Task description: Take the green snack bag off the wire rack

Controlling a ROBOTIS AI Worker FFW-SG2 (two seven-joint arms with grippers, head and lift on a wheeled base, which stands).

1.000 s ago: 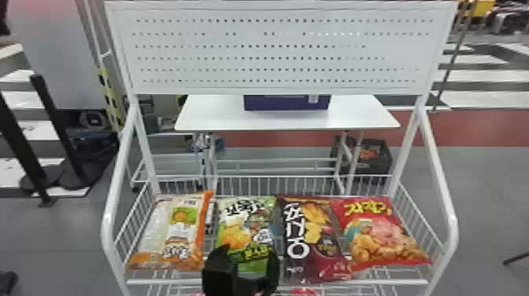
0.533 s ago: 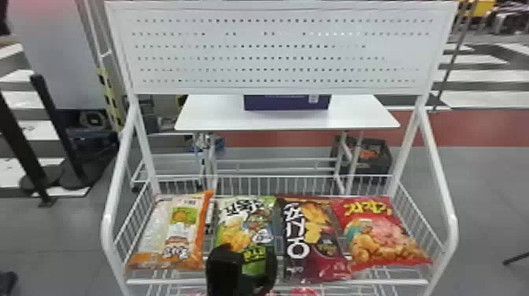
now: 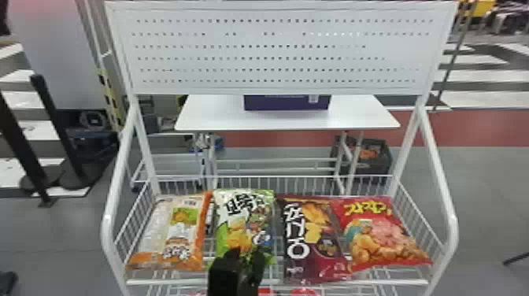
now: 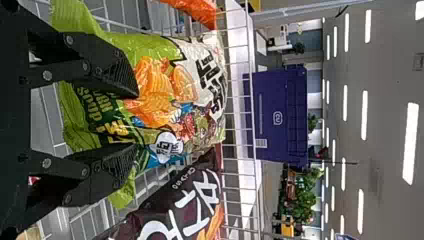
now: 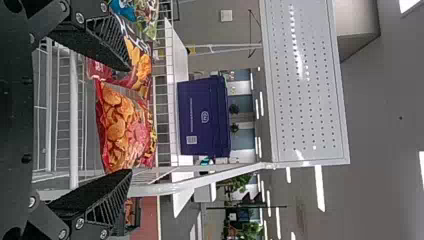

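My left gripper (image 3: 238, 261) is over the lower part of the green snack bag (image 3: 244, 228), which leans in the wire rack (image 3: 275, 282) between the orange-and-white bag and the dark one. In the left wrist view, the left gripper (image 4: 135, 120) is closing, its two fingers apart over the front of the green bag (image 4: 150, 95); whether they touch it I cannot tell. The right gripper (image 5: 130, 120) is open in the right wrist view, with nothing between its fingertips and the red bag (image 5: 120, 132) beyond them.
An orange-and-white bag (image 3: 171, 232) lies left of the green one; a dark bag (image 3: 311, 240) and a red bag (image 3: 381, 234) lie to its right. A white perforated panel (image 3: 275, 51) rises above the rack. Behind stands a white table (image 3: 220, 118) with a dark blue box (image 3: 287, 103).
The left gripper has shifted slightly down over the lower part of the green bag. The green bag has shifted slightly; the other bags and the rack keep their places.
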